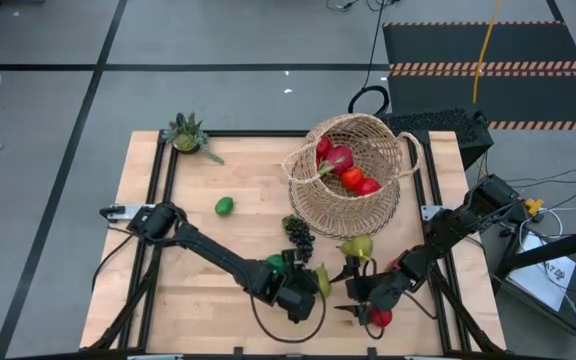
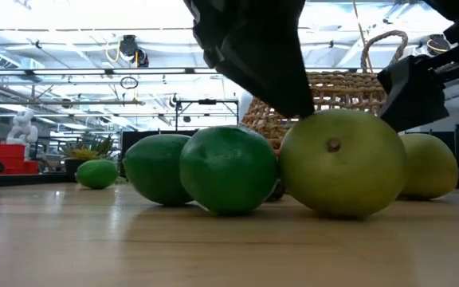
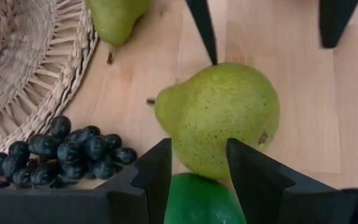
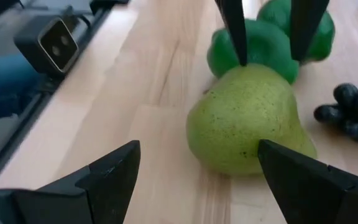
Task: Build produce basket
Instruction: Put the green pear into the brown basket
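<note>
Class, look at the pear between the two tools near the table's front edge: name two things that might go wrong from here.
1. The left tool and the right tool both point at the same pear, so they might collide.
2. A lime lies against the pear; a nudge may roll it away.

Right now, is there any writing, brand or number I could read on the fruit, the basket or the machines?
None can be read.
A white sheet beside the table's right edge bears dark print, too small to read.
The basket, the pear and the limes carry no label.
The small camera block at the table's edge shows no legible marking.
</note>
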Controlling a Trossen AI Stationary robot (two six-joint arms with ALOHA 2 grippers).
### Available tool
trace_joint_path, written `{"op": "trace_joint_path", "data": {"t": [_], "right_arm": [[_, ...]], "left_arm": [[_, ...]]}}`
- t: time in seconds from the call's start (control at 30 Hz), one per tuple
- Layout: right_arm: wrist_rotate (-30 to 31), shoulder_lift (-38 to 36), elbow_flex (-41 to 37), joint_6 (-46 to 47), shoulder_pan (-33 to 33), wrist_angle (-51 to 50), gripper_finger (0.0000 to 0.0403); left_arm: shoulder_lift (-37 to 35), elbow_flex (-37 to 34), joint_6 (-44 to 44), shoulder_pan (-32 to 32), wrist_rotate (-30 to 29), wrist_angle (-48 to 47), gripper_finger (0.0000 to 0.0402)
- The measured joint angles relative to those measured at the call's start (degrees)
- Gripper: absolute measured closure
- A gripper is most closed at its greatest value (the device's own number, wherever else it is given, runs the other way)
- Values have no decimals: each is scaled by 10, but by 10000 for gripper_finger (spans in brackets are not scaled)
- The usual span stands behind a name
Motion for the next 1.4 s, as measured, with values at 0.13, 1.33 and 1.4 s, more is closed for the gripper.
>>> {"op": "trace_joint_path", "data": {"t": [0.13,1.33,1.4], "right_arm": [[0,-1,-13,-9,0,41,80],[78,-44,-13,222,88,-112,148],[90,-39,-13,222,88,-105,158]], "left_arm": [[-2,-17,-7,12,-6,-2,245],[0,-25,12,25,-1,33,245],[0,-25,12,24,3,33,245]]}}
